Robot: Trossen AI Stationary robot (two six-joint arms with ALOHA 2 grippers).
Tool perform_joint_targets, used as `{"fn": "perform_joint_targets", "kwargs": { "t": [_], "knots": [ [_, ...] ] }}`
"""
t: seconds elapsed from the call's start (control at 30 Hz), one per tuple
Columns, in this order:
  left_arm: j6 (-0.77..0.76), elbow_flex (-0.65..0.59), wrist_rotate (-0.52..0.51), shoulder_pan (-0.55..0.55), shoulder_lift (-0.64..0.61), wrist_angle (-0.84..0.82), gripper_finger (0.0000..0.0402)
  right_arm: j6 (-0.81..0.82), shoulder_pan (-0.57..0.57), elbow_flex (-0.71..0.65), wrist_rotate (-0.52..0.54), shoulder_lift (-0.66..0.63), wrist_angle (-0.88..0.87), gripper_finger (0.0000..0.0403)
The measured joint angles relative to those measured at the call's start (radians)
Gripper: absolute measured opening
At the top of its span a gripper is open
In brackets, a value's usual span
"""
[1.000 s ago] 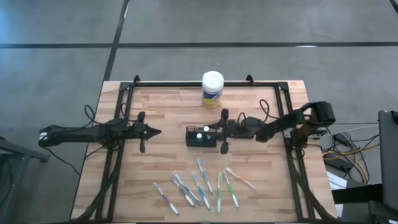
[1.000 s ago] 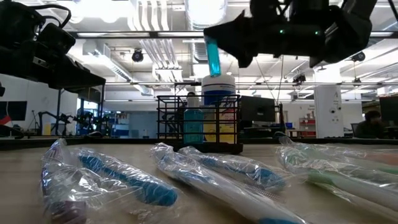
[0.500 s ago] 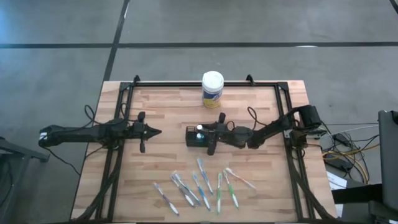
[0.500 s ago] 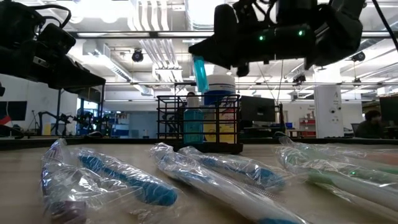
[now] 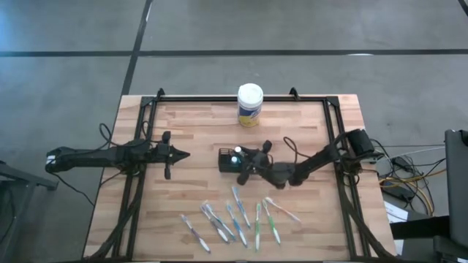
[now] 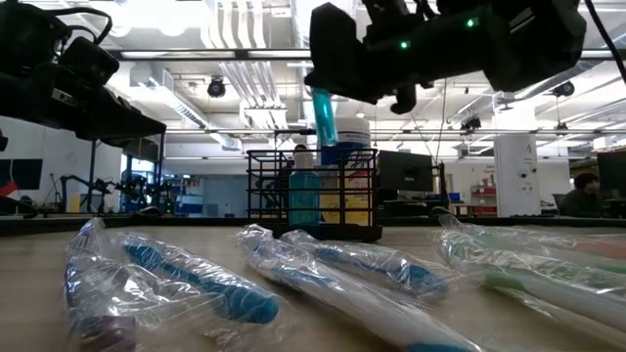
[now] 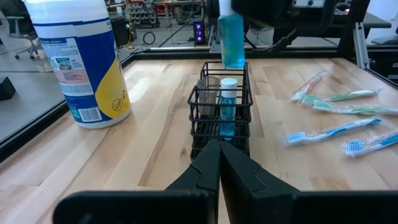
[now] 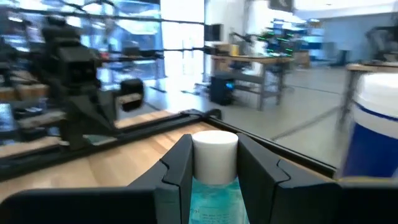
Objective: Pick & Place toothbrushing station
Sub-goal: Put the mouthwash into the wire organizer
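My right hand [image 6: 328, 98] clamps the blue tube [image 6: 323, 117] upright so it slots into the caddy [image 6: 313, 200] just below.

This is a robotics lab or workshop hall. Beyond the right claw [image 6: 337, 93], seen level across the wooden surface [image 5: 197, 139], stretches a big open room with exposed white ceiling ducts [image 6: 240, 39], strip lighting, pillars, workbenches and monitors [image 6: 406, 176]. Past the same claw, the wrist camera shows more benches [image 8: 261, 65] carrying equipment. From above, the surface stands on a bare grey concrete floor [image 5: 292, 29] marked with dark lines, and loose cables [image 5: 409, 179] lie off to the claw's arm side.
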Motion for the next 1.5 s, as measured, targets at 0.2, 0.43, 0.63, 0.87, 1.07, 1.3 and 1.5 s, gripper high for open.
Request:
{"fn": "perform_joint_targets", "kwargs": {
  "t": [0.2,0.43,0.63,0.87,1.07,1.3,1.5],
  "knots": [
    [0.0,0.0,0.001,0.0,0.001,0.0,0.0012,-0.015,0.005,0.084,0.026,0.095,0.003,0.0087],
    [0.002,0.0,0.001,0.0,0.001,0.0,0.0012,-0.102,0.009,0.12,0.045,0.17,0.097,0.0087],
    [0.003,0.0,0.001,0.0,0.001,0.0,0.0012,-0.178,0.027,0.068,0.054,0.129,0.201,0.0087],
    [-0.006,0.012,0.023,0.0,0.002,0.062,0.0012,-0.176,0.027,0.053,-0.069,0.102,0.229,0.0087],
    [-0.029,0.099,0.035,0.001,0.009,0.071,0.0012,-0.209,0.028,0.022,-0.161,0.1,0.31,0.0087],
    [-0.038,0.182,0.078,0.0,0.061,0.022,0.0012,-0.209,0.028,-0.009,-0.184,0.1,0.336,0.0087],
    [-0.022,0.206,0.104,0.0,0.155,0.039,0.0018,-0.215,0.028,-0.012,-0.258,0.1,0.338,0.0087]
  ]
}}
